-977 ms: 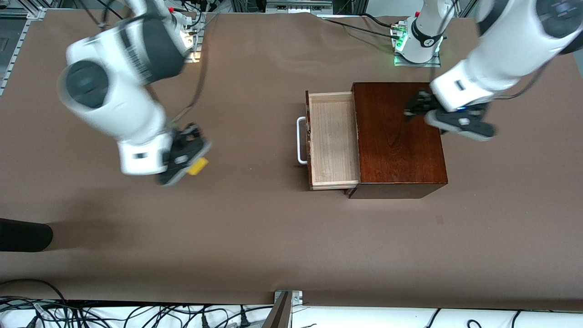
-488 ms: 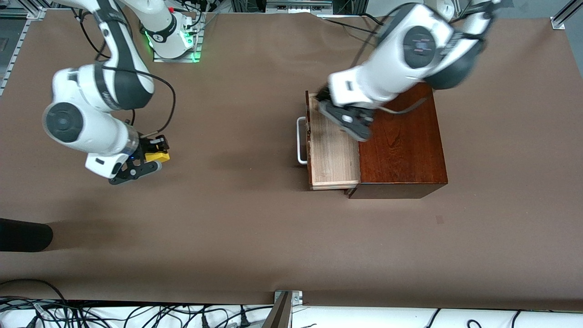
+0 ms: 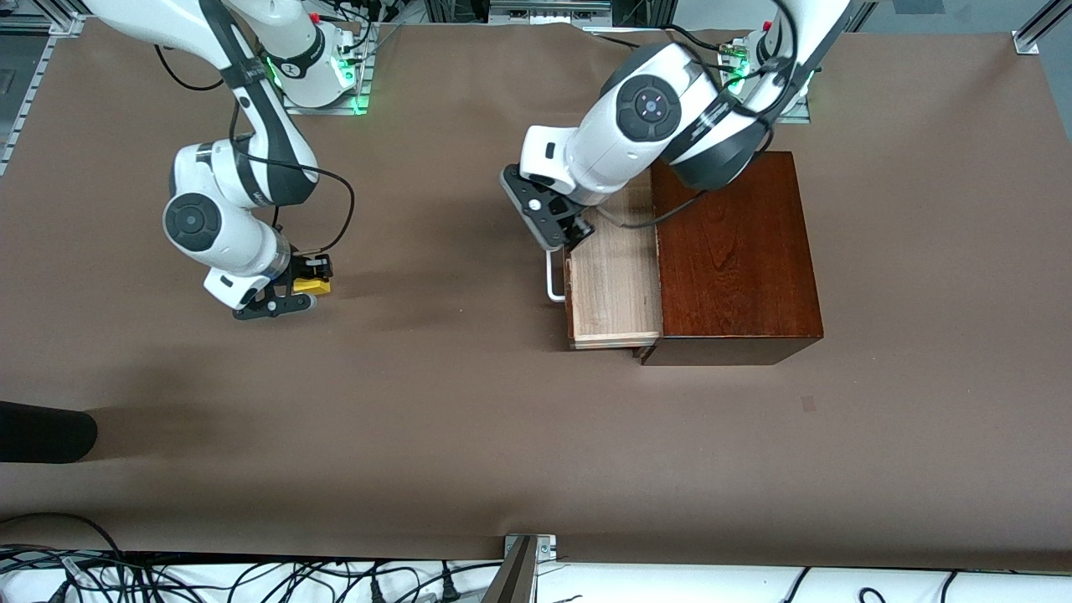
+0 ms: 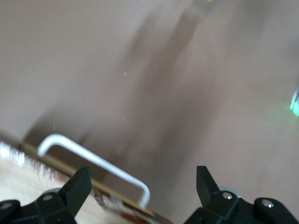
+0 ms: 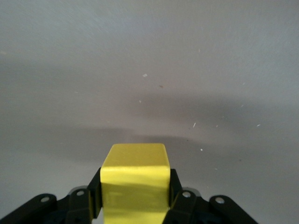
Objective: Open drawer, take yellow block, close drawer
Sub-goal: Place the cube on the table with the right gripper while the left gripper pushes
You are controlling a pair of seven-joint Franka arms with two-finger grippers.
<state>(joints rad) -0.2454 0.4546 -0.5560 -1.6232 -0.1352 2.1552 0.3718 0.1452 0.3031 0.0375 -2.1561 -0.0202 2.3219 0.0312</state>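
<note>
While drawer (image 3: 611,280) gapes, yellow block (image 5: 135,179) clamped in right gripper (image 5: 135,198)

Brown surface (image 3: 469,435), matte covering, slightly rippled along the edge where the arm bases stand. Small darker patch (image 3: 808,404) on it, nearer the front camera than the wooden box (image 3: 737,251). Black rounded object (image 3: 42,431) juts in at the right arm's end. Tangle of black cables (image 3: 251,578) below the surface's near edge; metal bracket (image 3: 529,546) at that edge's middle.
</note>
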